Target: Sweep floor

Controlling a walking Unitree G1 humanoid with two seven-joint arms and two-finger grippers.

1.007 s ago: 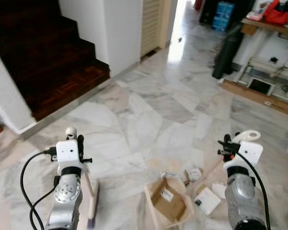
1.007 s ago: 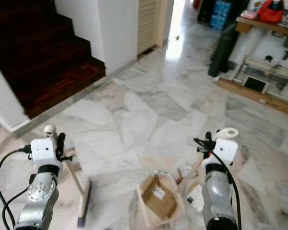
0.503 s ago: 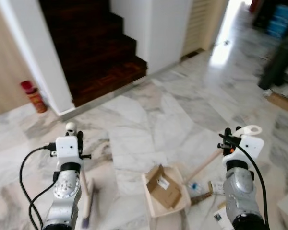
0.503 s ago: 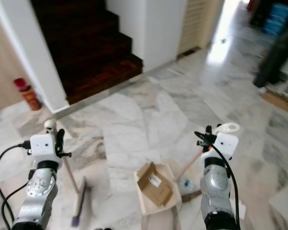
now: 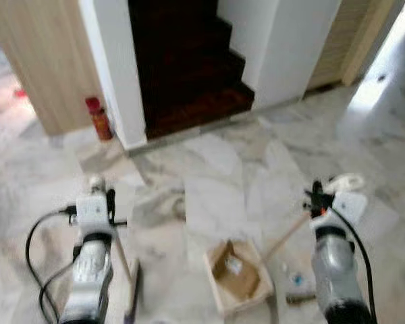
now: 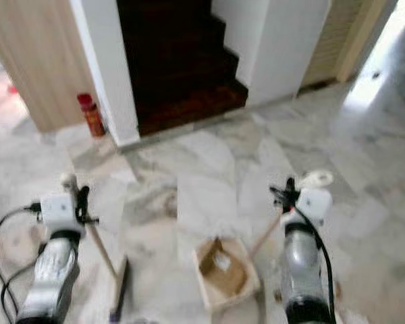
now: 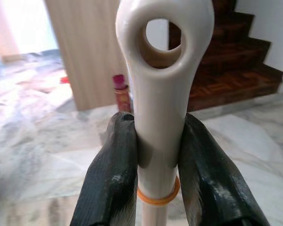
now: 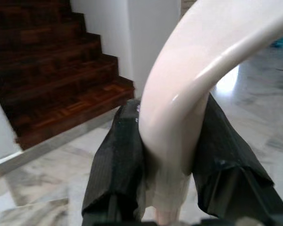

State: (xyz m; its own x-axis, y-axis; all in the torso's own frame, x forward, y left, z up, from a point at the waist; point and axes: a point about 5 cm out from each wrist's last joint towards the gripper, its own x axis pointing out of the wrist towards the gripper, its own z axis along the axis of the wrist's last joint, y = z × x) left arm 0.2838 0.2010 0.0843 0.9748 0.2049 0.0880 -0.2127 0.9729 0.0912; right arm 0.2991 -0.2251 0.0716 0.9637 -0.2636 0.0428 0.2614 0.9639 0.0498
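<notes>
left gripper (image 7: 155, 155) clamps broom (image 7: 162, 94) | right gripper (image 8: 167, 155) clamps dustpan (image 5: 239, 277) handle

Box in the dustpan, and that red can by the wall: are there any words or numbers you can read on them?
None can be read.
Box in the dustpan: a pale label, too blurred to read.
Red can: too small and blurred to read.

Both eye views are blurred; the broom (image 5: 131, 297) head is cut off.
</notes>
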